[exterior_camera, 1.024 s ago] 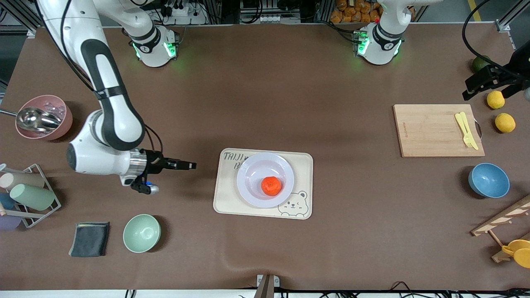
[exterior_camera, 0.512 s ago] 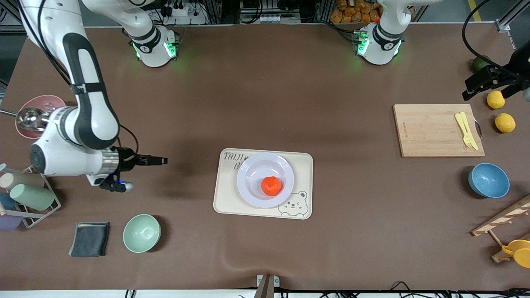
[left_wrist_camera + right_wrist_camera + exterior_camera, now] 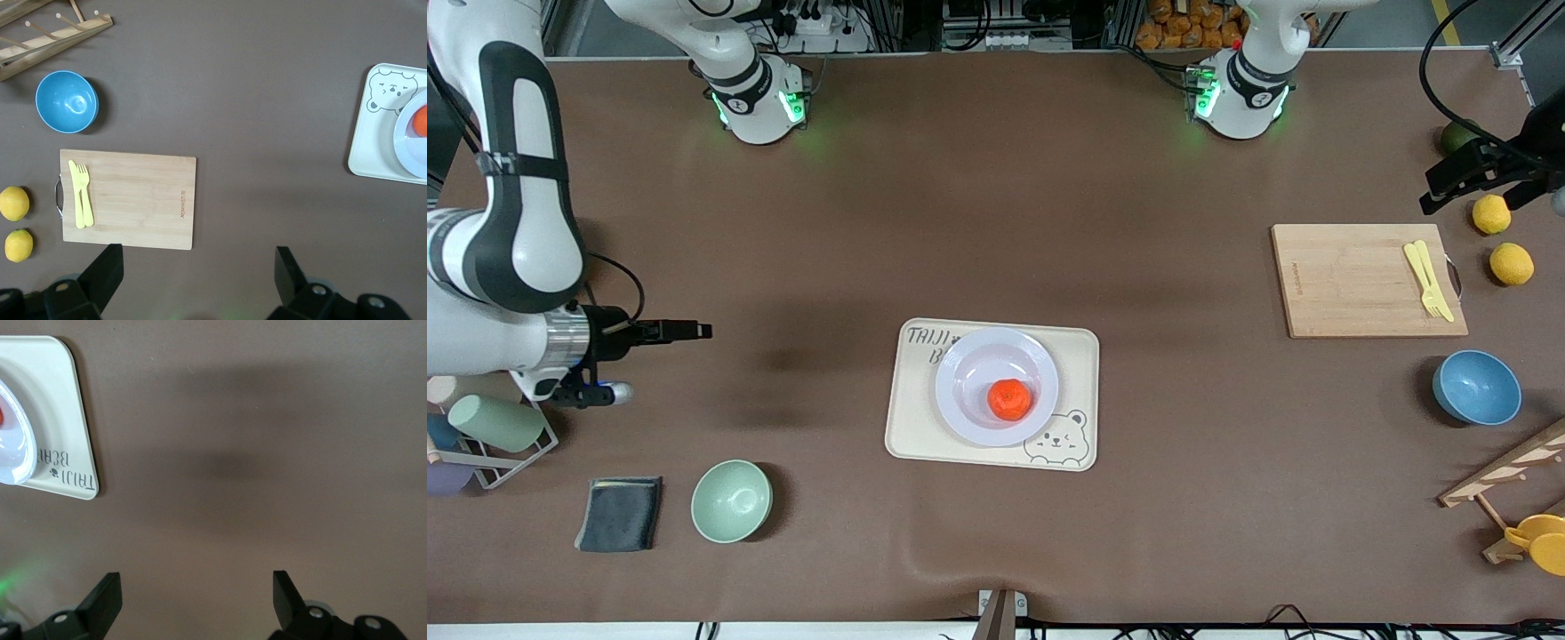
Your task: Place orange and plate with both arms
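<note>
Looking at our right gripper (image 3: 694, 331) first, it hangs over bare brown table (image 3: 996, 222) toward the right arm's end, fingers spread wide apart with nothing between them, as our right wrist view shows (image 3: 193, 587). Well away from it, toward the middle of the table, sits the orange (image 3: 1009, 399), resting in the lavender-white plate (image 3: 969, 356). That plate sits on the cream bear-print tray (image 3: 925, 436). Only a corner of the tray (image 3: 63, 420) peeks into our right wrist view, with a sliver of the plate (image 3: 13, 447) beside it.

Below that gripper's wrist we've got a rack of cups (image 3: 489, 422), with a dark folded cloth (image 3: 619, 513) and a green bowl (image 3: 731, 500) nearer the front camera than the gripper's spot.

Our left gripper (image 3: 1449, 188) waits up over the left arm's end, jaws spread and empty (image 3: 197, 267). Under it lies the wooden cutting board (image 3: 133, 200) carrying a yellow fork and knife (image 3: 81, 193). Two lemons (image 3: 15, 203) sit just off the board's handle end, and a blue bowl (image 3: 67, 101) stands near the board. The orange (image 3: 420, 121) and plate (image 3: 413, 153) are well apart from this gripper.
</note>
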Action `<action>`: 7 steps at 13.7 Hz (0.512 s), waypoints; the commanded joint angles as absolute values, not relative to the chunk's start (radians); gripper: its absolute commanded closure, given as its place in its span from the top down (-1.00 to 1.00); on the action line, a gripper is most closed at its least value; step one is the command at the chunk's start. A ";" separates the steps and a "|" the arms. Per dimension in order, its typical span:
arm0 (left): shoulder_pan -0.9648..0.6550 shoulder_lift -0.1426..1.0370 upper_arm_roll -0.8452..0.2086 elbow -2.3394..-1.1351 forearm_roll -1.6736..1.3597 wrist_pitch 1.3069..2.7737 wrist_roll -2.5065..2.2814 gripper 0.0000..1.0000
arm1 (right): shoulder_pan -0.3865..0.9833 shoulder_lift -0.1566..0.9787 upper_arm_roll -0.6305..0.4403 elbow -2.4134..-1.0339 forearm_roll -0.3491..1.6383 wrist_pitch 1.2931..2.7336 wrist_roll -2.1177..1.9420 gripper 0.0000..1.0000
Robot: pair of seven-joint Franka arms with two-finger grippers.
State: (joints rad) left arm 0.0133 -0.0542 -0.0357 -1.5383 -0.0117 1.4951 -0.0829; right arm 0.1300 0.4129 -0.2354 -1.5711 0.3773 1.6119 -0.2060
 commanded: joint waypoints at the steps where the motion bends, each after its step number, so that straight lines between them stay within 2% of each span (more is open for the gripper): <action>1: 0.014 -0.074 -0.035 -1.540 -0.037 1.483 -0.077 1.00 | 0.100 0.396 -0.227 -1.502 0.318 1.537 -0.209 1.00; 5: 0.014 -0.075 -0.044 -1.536 -0.035 1.483 -0.075 1.00 | 0.003 0.347 -0.190 -1.470 0.299 1.537 -0.271 1.00; 7: 0.017 -0.077 -0.044 -1.536 -0.035 1.479 -0.061 1.00 | -0.047 0.316 -0.135 -1.468 0.215 1.535 -0.275 1.00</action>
State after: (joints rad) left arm 0.0131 -0.0611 -0.0443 -1.5378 -0.0117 1.4951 -0.0797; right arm 0.0128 0.3635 -0.2120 -1.4640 0.2961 1.5465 -0.2678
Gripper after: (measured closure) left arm 0.000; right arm 0.000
